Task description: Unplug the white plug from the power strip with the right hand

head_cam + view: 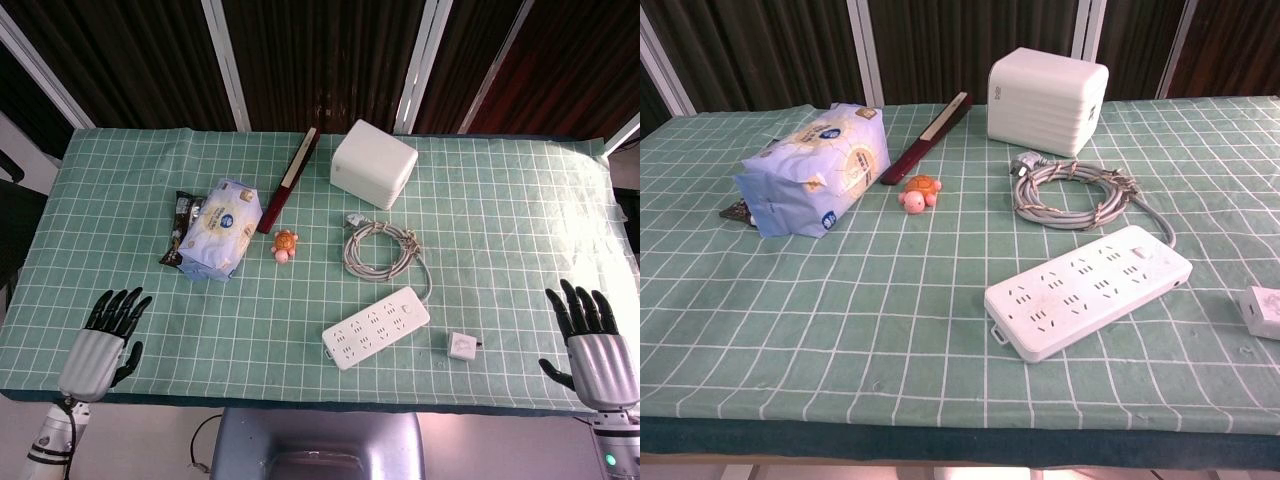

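The white power strip (377,326) (1088,290) lies at the front middle of the table with no plug in its sockets. The white plug (462,347) (1264,311) lies loose on the cloth just right of the strip. My right hand (594,341) hovers at the front right corner, fingers spread, holding nothing. At the front left corner my left hand (103,340) is also spread and empty. Neither hand shows in the chest view.
The strip's grey coiled cable (381,249) lies behind it. Farther back stand a white box (373,163), a dark red flat stick (289,179), a small orange turtle toy (286,245), a blue wipes pack (224,228) and a dark snack bar (180,228).
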Action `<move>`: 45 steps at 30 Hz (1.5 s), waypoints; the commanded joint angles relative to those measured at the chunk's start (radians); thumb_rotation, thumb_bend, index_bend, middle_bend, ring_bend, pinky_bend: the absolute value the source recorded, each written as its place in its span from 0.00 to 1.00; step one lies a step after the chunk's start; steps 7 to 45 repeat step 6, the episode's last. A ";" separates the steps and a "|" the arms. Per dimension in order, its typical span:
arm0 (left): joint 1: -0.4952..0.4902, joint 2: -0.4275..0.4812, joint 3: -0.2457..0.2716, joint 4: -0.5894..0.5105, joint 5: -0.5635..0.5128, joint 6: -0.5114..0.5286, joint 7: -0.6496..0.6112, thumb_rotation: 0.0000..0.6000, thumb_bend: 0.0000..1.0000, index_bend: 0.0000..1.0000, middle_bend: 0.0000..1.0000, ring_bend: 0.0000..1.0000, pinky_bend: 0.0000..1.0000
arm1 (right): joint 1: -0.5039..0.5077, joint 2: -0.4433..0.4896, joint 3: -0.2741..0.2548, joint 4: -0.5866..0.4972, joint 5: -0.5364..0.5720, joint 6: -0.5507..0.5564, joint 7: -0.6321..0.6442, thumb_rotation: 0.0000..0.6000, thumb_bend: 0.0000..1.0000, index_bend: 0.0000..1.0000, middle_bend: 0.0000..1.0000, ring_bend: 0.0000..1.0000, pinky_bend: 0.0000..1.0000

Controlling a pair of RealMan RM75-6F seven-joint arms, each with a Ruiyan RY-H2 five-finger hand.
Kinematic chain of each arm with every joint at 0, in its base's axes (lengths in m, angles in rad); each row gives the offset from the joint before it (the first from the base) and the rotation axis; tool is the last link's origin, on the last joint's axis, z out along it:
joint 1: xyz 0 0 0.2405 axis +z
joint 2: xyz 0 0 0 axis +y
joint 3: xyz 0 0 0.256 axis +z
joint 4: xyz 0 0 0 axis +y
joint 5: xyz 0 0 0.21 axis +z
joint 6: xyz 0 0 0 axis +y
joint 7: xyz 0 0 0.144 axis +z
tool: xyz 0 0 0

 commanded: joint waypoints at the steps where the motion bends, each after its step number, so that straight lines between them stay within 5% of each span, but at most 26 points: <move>1: 0.093 0.019 0.028 0.078 0.052 0.113 -0.103 1.00 0.50 0.00 0.00 0.00 0.04 | -0.020 -0.014 0.030 0.019 0.040 0.004 0.002 1.00 0.13 0.00 0.00 0.00 0.00; 45: 0.107 0.024 0.014 0.088 0.071 0.124 -0.149 1.00 0.49 0.00 0.00 0.00 0.04 | -0.023 -0.011 0.031 0.007 0.029 -0.010 -0.006 1.00 0.13 0.00 0.00 0.00 0.00</move>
